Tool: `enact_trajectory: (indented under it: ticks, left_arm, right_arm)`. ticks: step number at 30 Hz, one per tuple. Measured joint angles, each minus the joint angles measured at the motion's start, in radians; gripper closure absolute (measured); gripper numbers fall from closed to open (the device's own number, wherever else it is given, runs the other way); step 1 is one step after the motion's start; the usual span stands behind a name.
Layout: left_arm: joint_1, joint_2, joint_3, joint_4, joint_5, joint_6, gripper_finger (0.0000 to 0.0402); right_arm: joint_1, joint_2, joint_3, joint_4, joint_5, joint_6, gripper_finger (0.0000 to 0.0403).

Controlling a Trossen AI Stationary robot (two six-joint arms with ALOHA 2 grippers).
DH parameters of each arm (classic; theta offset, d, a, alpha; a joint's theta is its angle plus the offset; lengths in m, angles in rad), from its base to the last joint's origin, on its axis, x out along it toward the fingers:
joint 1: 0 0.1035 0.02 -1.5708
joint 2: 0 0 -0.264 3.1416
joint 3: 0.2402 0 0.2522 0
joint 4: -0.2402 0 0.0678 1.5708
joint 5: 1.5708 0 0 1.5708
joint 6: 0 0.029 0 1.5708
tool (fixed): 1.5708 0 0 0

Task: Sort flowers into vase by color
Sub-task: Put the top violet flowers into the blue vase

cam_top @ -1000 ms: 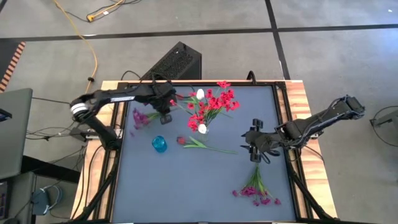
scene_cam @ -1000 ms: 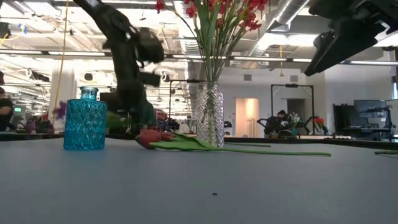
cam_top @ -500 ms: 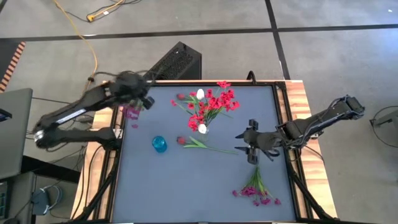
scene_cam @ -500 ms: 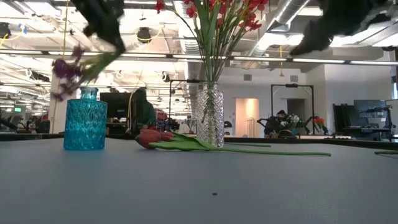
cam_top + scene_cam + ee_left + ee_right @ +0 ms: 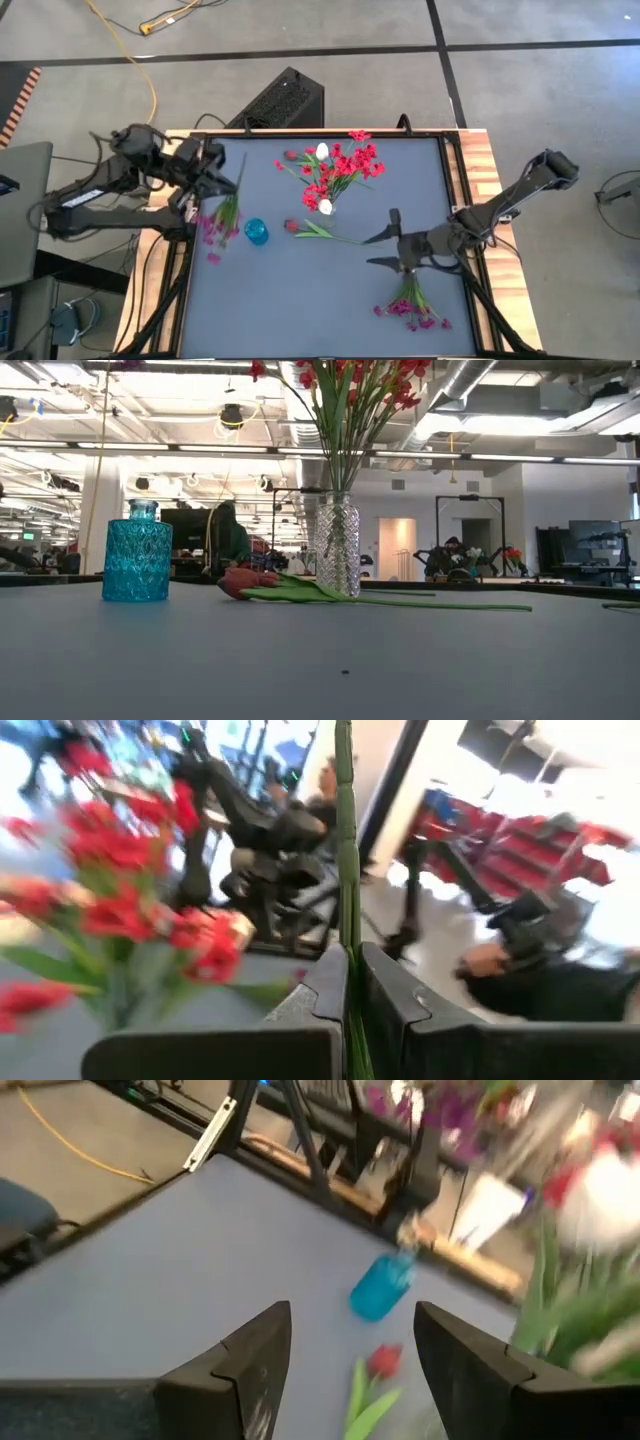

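Swinging out from the back of the table, the left gripper [image 5: 208, 175] is now hanging near the left edge with its fingers [image 5: 330, 985] pinched on the green stem of a purple sprig [image 5: 222, 218], whose blossoms are dangling just beside the blue vase [image 5: 256, 232]. Doing this well probably means bringing the stem upright over the narrow mouth before letting go, while the right gripper [image 5: 384, 239], jaws spread and empty, is waiting above the table between the lying tulip [image 5: 318, 231] and the magenta bunch [image 5: 412, 305]. Both arms are missing from the low view, and the left wrist view is blurring the red flowers [image 5: 120, 910], so the sprig's height over the vase is hard to judge.
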Motion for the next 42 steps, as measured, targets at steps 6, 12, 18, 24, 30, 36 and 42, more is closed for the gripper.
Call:
enact_trajectory:
  ticks: [6,12,18,24,30,36,42]
  left_arm:
    - [-0.283,0.136,-0.043,0.022,-0.1,-0.072,0.0401]
    - [-0.616,0.344,-0.082,0.192,-0.36,-0.043,0.0401]
    - [-0.73,0.598,-0.082,0.35,-0.703,-0.253,0.0401]
    - [-0.722,0.752,-0.083,0.426,-0.738,-0.495,0.0401]
    - [-0.744,0.782,-0.083,0.448,-0.714,-0.553,0.0401]
    - [-0.757,0.768,-0.083,0.453,-0.74,-0.534,0.0401]
    - [-0.757,0.77,-0.082,0.441,-0.735,-0.533,0.0401]
  right_arm:
    - [0.04,0.14,0.001,0.231,0.011,-0.369,0.0163]
    - [0.133,0.247,0.105,0.289,0.205,-0.637,0.0163]
    - [0.172,0.39,0.252,0.28,0.309,-0.809,0.0163]
    - [0.161,0.553,0.346,0.273,0.457,-1.003,0.0163]
    - [0.162,0.682,0.423,0.27,0.55,-1.047,0.0163]
    - [0.16,0.762,0.465,0.269,0.678,-1.047,0.0167]
    - [0.152,0.769,0.47,0.265,0.702,-1.013,0.0225]
